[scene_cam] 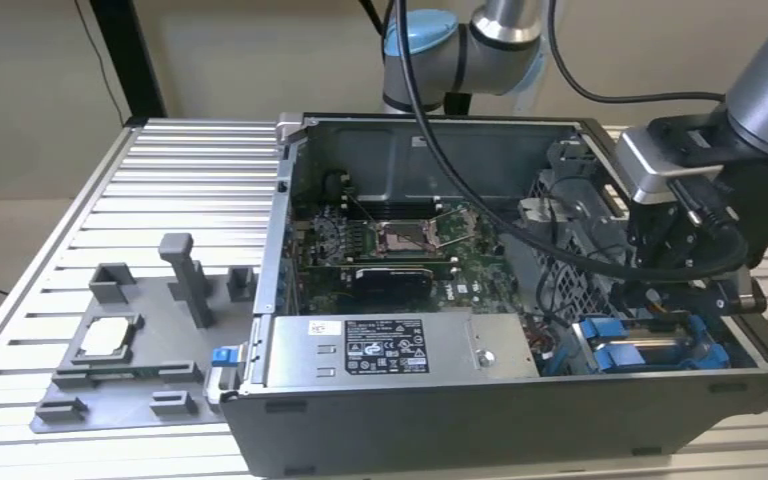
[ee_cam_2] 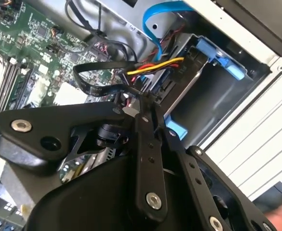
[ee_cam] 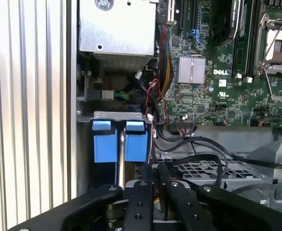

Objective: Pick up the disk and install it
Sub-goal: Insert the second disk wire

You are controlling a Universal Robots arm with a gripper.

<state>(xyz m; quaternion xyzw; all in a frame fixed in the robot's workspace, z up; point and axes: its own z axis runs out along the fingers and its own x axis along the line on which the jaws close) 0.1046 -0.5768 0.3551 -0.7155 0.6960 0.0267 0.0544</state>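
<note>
Setting: robotics lab bench | slatted aluminium table (scene_cam: 157, 180) | opened desktop computer case (scene_cam: 491, 400) | grey printed fixture tray (scene_cam: 131, 380) | plain wall

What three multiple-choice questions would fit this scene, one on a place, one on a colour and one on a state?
1. Where does the gripper hang?
A) over the grey fixture tray
B) beside the case, over the table
C) inside the case, by the plastic tabs

2. What colour are those tabs?
A) blue
B) red
C) green

3. How is the computer case?
A) closed
B) open, motherboard exposed
C) open but empty

Answers:
1 C: the exterior view shows it down in the case corner on that view's right.
2 A: both wrist views show them blue.
3 B: the board lies bare in the exterior view.
</note>
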